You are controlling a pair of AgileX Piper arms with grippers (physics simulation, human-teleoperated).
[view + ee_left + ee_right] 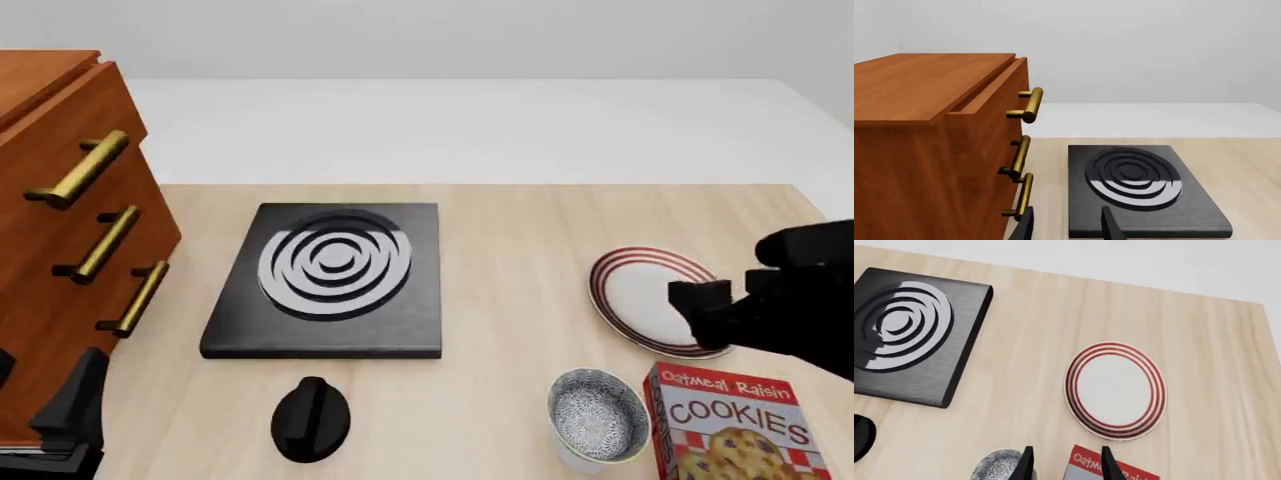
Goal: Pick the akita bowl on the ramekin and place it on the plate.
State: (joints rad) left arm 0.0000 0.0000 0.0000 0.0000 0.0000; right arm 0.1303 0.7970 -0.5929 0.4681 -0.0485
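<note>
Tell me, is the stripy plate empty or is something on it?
Empty. The plate shows only bare white inside its red rings in the right wrist view; the speckled bowl sits apart, beside the cookie box.

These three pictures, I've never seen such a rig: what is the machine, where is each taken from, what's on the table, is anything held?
They are simulator renders of two robot arms at a wooden table. One picture looks down from above and behind. The other two come from cameras behind each gripper.

On the table: a wooden cabinet, a black burner, a black knob, a red-ringed plate, a cookie box and a speckled bowl.

The left gripper and right gripper are open and hold nothing.
</note>
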